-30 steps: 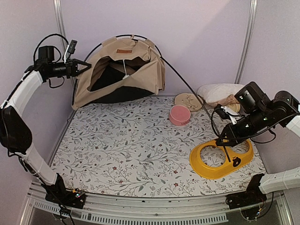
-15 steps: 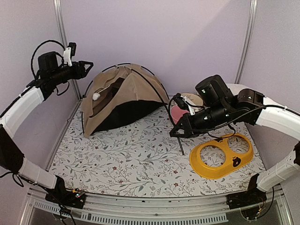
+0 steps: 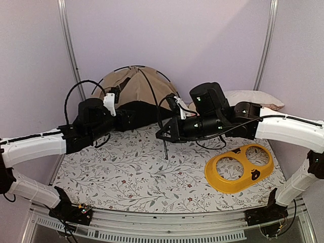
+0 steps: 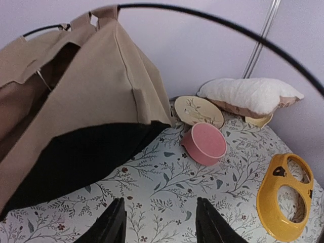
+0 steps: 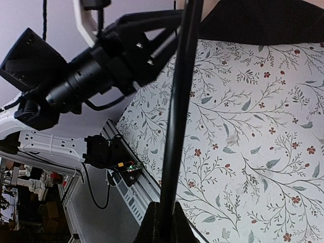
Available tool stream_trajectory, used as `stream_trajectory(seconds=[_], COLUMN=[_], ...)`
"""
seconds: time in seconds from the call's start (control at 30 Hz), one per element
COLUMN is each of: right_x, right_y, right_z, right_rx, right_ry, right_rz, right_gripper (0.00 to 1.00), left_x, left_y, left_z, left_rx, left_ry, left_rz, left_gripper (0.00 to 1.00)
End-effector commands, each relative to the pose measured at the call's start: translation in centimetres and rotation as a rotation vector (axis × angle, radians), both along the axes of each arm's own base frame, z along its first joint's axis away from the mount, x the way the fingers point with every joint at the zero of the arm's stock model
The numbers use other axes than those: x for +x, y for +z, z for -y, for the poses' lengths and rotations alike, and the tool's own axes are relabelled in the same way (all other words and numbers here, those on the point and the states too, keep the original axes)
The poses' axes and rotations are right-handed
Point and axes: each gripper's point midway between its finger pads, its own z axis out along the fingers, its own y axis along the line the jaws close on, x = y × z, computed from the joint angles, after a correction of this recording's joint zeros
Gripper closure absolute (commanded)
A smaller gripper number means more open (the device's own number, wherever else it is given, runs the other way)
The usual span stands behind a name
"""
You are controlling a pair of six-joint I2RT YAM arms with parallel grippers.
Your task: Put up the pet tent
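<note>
Top external: tent (image 3: 136, 88) sits at the back of the desk (image 3: 131, 172), left of centre, half up. The tan fabric is domed, the dark lining sags at the front, and thin black poles arc over the top.

Right claw (image 3: 164, 134) is clamped on a pole (image 5: 179, 101) near its free end. A short tail hangs below the claw, tip pointing down at the cloth; whether it touches or how far off it is, can't tell. Above the claw the pole's long axis runs up and back, then curves over the tent. So the tent lies behind and to the left of this claw, near but not touching.

Left claw (image 4: 159, 202) has its fingers apart with nothing between them. In the left wrist view the tent fills the left half of the frame, with the dark front hem just ahead and left of the fingers. Left arm is the nearer one to the fabric.

My read: the next move turns on the gap between the pole tip and the tent's front corner. Right arm carries the tip in and left arm pins or lifts the hem to meet it. Risk: the pole is bent and may spring if the grip slips.

Pink bowl (image 4: 205, 144) and yellow feeder (image 3: 238, 169) sit right of the tent, clear of that path.
</note>
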Motion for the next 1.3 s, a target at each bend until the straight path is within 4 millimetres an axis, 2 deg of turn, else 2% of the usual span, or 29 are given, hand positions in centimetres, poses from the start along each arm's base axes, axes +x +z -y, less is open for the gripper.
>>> stream_trajectory(seconds=[0.0, 0.07, 0.13, 0.43, 0.6, 0.83, 1.17, 1.27], right_x=[0.7, 0.6, 0.5, 0.2, 0.0, -0.2, -0.5, -0.5], right_y=[5.6, 5.3, 5.1, 4.7, 4.8, 4.6, 4.7, 4.7], right_z=[-2.2, -2.5, -2.6, -3.0, -3.1, -3.3, -3.5, -3.5], right_rx=[0.15, 0.147, 0.144, 0.136, 0.133, 0.128, 0.125, 0.124], right_ry=[-0.008, -0.005, -0.003, 0.002, 0.003, 0.008, 0.007, 0.006], right_rz=[0.152, 0.151, 0.151, 0.153, 0.156, 0.155, 0.158, 0.158], right_gripper=[1.0, 1.0, 1.0, 1.0, 1.0, 1.0, 1.0, 1.0], left_x=[0.7, 1.0, 1.6, 2.5, 2.8, 4.4, 7.7, 8.7], left_y=[-0.8, -1.3, -1.7, -1.2, -0.6, -0.6, -0.9, -1.5], left_z=[2.2, 3.1, 3.0, 2.0, 2.0, 1.1, 1.6, 1.9], left_rx=[-0.068, -0.063, -0.053, -0.044, -0.012, 0.003, 0.047, 0.07], left_ry=[0.075, 0.082, 0.116, 0.164, 0.147, 0.172, 0.175, 0.185], left_rz=[0.078, 0.125, 0.163, 0.37, 0.448, 0.458, 0.429, 0.396], left_gripper=[0.53, 0.54, 0.55, 0.59, 0.59, 0.6, 0.67, 0.71])
